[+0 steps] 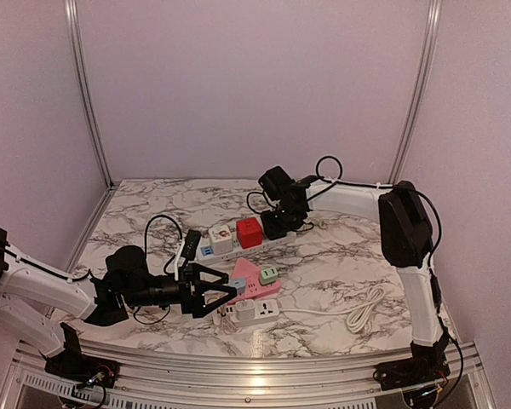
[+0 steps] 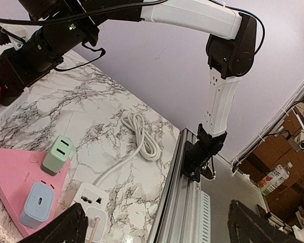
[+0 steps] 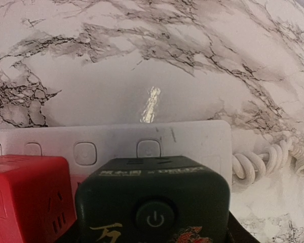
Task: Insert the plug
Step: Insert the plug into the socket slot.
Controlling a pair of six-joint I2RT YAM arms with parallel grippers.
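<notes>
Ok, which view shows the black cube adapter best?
Right wrist: the black cube adapter fills the lower frame, power button facing the camera, against the white power strip beside the red cube. Top external shows only a small dark block under the right gripper. Left wrist: I cannot pick it out.

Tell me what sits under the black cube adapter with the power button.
The long white plastic power strip lies under the black cube adapter. Whether its prongs are seated is hidden by its body.
</notes>
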